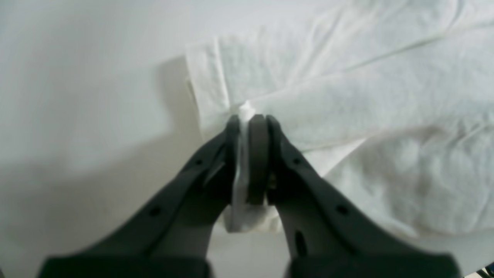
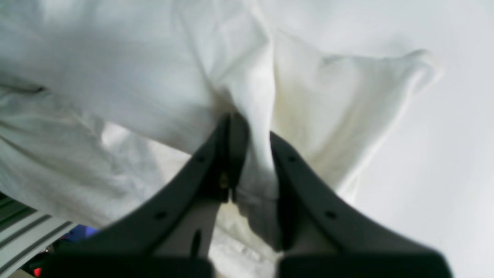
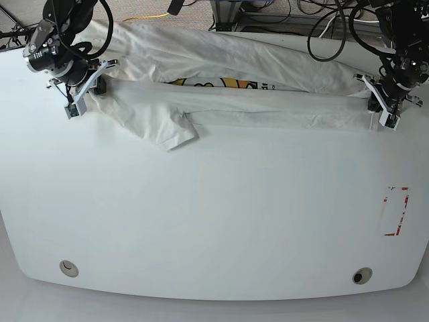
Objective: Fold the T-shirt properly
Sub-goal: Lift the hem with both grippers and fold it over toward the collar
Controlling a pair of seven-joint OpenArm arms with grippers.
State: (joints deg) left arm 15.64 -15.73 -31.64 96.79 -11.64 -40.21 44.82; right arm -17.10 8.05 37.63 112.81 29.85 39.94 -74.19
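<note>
My left gripper [image 1: 249, 116] is pinched tight on a doubled edge of the shirt [image 3: 221, 100], with a thin ridge of white cloth squeezed up between the pads. My right gripper [image 2: 251, 127] is likewise closed, its jaws clamped on a thin bunch of fabric near a sleeve [image 3: 167, 131].

The shirt lies stretched along the far edge of the table [image 3: 214, 221], running from about ten o'clock to two o'clock in the base view. A folded band of cloth spans between my two grips, and a strip of the yellow graphic [image 3: 214, 83] peeks out just behind that band, toward twelve o'clock. The sleeve flops out toward four o'clock from my right grip.

I judge I am partway through a lengthwise fold, carrying one long edge across the body. To do it well, I should keep both grips firm and move both arms together at the same pace, so the band stays taut and straight rather than sagging in the middle. I should keep the carried edge parallel to the table's far edge, and lay it down before letting go, so no air pocket or wrinkle gets trapped. The loose sleeve looks likely to need tucking, or the fold will end up lopsided.

There are no containers in view; nothing is holding anything but my own jaws.
</note>
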